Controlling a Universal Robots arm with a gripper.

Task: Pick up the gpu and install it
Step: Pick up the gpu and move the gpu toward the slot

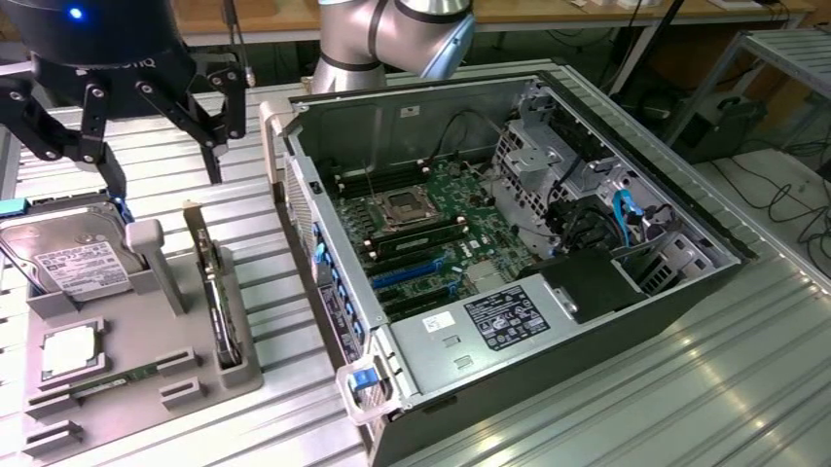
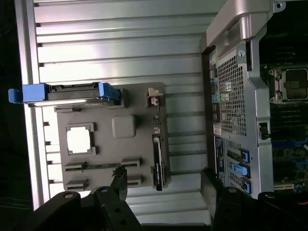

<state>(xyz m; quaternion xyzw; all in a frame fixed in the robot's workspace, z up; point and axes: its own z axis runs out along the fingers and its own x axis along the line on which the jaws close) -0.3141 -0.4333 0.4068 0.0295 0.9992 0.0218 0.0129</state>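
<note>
The gpu (image 1: 216,292) stands on edge in a slot of the grey holder tray (image 1: 143,389), a dark thin card next to the computer case. In the wrist view the gpu (image 2: 157,161) is a dark sliver on the tray (image 2: 139,154). My black gripper (image 1: 162,170) hangs open above the far end of the tray, higher than the card and apart from it. Nothing is between its fingers. In the wrist view the gripper (image 2: 166,186) has one finger on each side of the card's near end.
The open computer case (image 1: 675,292) lies on the exterior view's right, with its motherboard (image 1: 429,214) and blue slots (image 1: 415,274) exposed. On the tray sit a silver hard drive (image 1: 65,258), a square chip (image 1: 68,352) and a memory stick (image 1: 124,375). The table is ribbed metal (image 1: 649,409).
</note>
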